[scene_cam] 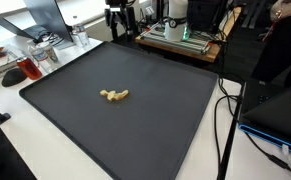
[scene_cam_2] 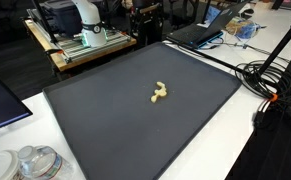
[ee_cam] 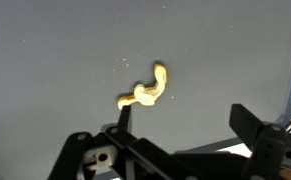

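Yellow curled piece (ee_cam: 145,92): one small, pale yellow item, bent in an S-like curl, lying flat on the dark grey mat (ee_cam: 45,50). In both exterior views it sits near the middle of the mat (scene_cam: 165,115), slightly toward one side, with bare mat surface all around it (scene_cam: 114,96) (scene_cam_2: 159,93). Nothing rests on it or against it in those views.

Gripper (ee_cam: 182,118): seen from the wrist camera at the bottom of the frame. Its jaws stand fully apart, with one finger low left and the other low right. Nothing is held between them; only mat shows in the gap.

Position of piece relative to gripper: in the wrist view the piece lies above the fingers, toward the left half of the gap. Its lower end sits just over the tip of the left-hand finger (ee_cam: 123,118); its upper end curls up and to the right, well clear of the right-hand finger. The piece is not between the fingertips. Contact with the left finger cannot be confirmed from this view.

Surroundings: the mat (scene_cam_2: 115,125) lies on a white table (scene_cam: 30,135). Black cables (scene_cam_2: 265,80) run along one edge, and a laptop (scene_cam_2: 200,35) stands beyond a far corner.
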### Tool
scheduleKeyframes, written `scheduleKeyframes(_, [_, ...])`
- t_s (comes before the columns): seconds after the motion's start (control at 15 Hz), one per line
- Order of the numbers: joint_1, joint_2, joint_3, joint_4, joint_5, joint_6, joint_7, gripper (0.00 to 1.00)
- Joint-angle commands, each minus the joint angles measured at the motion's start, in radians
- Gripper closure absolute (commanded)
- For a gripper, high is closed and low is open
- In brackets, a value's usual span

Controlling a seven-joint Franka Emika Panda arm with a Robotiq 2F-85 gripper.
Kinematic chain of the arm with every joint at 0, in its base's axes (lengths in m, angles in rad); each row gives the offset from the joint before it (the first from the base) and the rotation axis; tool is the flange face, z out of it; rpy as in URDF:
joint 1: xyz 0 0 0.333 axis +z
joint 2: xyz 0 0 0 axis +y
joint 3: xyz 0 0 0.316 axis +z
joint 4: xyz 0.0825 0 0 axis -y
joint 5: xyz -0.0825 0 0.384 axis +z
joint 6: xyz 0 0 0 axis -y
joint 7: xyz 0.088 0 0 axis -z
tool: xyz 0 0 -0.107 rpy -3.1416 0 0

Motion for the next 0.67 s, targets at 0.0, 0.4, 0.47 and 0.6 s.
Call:
scheduleKeyframes(0.0, [-0.023,-0.117,0.006,-0.051,-0.092,-0.074,0.031,0.0])
scheduleKeyframes(0.4, [-0.022,-0.124,0.005,-0.03,-0.113,-0.1,0.024,0.0])
scheduleKeyframes(0.47, [-0.022,-0.125,0.006,-0.031,-0.114,-0.1,0.024,0.0])
scheduleKeyframes(0.6, [-0.022,-0.125,0.006,-0.034,-0.115,-0.1,0.024,0.0])
